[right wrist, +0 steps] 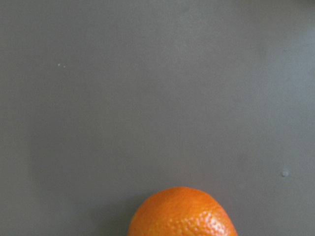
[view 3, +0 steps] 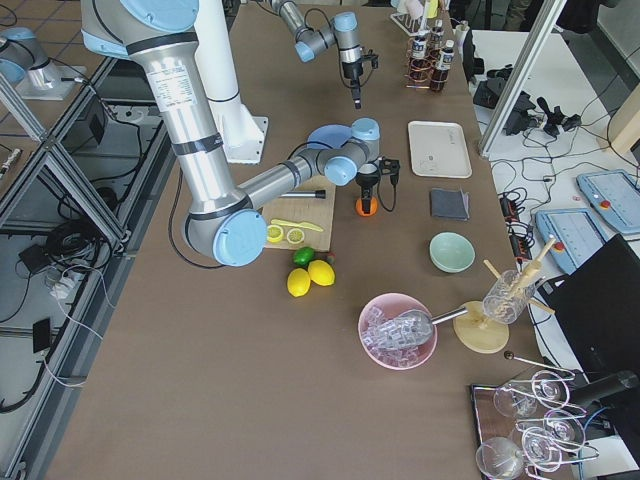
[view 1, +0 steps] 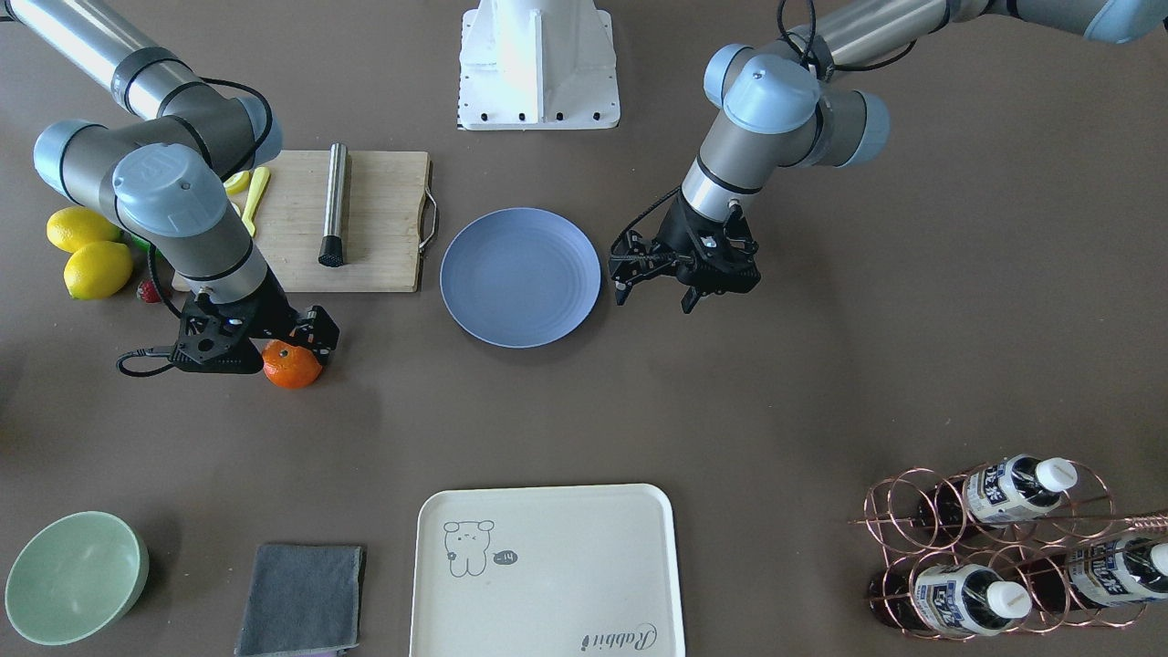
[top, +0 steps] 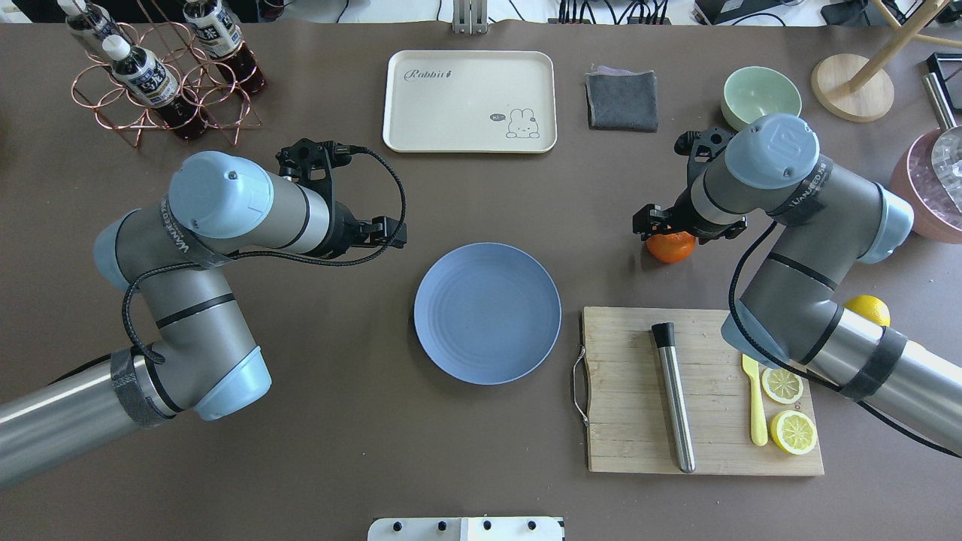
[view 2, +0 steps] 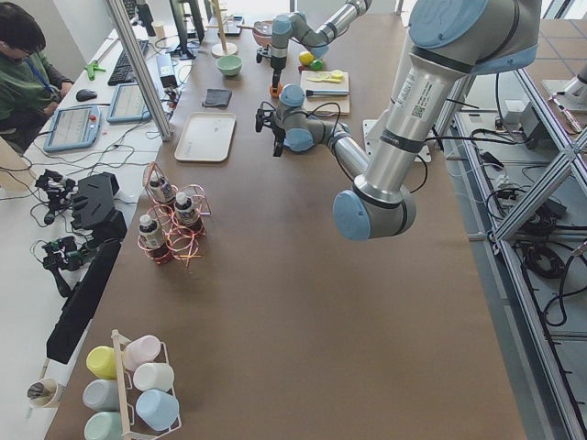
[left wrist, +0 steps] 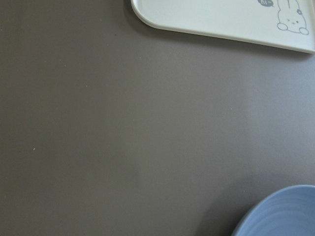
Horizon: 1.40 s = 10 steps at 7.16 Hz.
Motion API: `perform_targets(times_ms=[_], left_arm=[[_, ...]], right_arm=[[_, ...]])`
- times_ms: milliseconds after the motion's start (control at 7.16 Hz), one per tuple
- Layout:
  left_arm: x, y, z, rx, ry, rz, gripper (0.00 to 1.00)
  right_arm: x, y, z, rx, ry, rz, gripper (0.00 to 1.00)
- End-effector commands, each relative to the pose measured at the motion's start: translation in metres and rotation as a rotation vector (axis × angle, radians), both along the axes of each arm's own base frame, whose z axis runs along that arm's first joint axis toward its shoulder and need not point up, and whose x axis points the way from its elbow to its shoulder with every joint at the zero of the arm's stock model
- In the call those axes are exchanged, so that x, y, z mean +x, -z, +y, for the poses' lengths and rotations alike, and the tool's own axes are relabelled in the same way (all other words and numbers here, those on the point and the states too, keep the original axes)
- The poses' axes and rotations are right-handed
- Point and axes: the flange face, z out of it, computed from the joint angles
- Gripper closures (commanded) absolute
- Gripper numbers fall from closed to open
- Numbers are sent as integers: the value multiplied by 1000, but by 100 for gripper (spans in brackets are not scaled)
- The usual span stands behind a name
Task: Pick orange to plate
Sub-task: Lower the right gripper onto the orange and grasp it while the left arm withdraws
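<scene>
The orange (view 1: 292, 364) rests on the brown table, to the plate's side, near the cutting board's corner. My right gripper (view 1: 290, 345) stands straight down over the orange (top: 670, 247), its fingers low on either side of it; they are wide open. The right wrist view shows only the orange (right wrist: 182, 213) at its bottom edge. The periwinkle-blue plate (view 1: 520, 277) lies bare at the table's middle. My left gripper (view 1: 655, 297) hovers just beside the plate's (top: 487, 312) other side, open and holding nothing.
A wooden cutting board (top: 703, 391) carries a steel muddler (top: 673, 396), a yellow knife and lemon slices. Two lemons (view 1: 87, 255) lie beside my right arm. A cream tray (view 1: 546, 570), grey cloth (view 1: 301, 599), green bowl (view 1: 75, 577) and bottle rack (view 1: 1004, 547) line the far edge.
</scene>
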Motion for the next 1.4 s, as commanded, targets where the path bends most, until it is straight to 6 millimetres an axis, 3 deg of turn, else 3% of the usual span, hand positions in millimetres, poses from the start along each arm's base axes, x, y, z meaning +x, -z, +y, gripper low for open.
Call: perform_targets(times_ms=[0, 140, 279, 559, 699, 838, 978, 1118, 1257], left_arm=[[1, -1, -1, -1, -1, -1, 2], [3, -2, 0, -1, -3, 2, 2], [5, 1, 2, 2, -8, 6, 2], [2, -1, 0, 2, -2, 4, 2], [-8, -3, -9, -2, 13, 0, 2], [-25, -6, -24, 40, 15, -20, 2], [-48, -24, -36, 121, -16, -75, 2], [-72, -61, -46, 166, -25, -141, 2], [-99, -56, -60, 192, 11, -142, 2]], right_arm=[[-11, 0, 6, 0, -8, 6, 3], [-10, 4, 6, -1, -14, 0, 68], [-11, 13, 4, 10, -14, -12, 100], [4, 55, 1, 45, -28, -67, 100], [10, 85, 6, 56, -26, -85, 100], [2, 114, 9, 53, -28, -93, 100], [-20, 135, 23, 31, -47, -115, 100], [-53, 152, 46, 40, -65, -121, 100], [-75, 166, 63, 62, -77, -127, 100]])
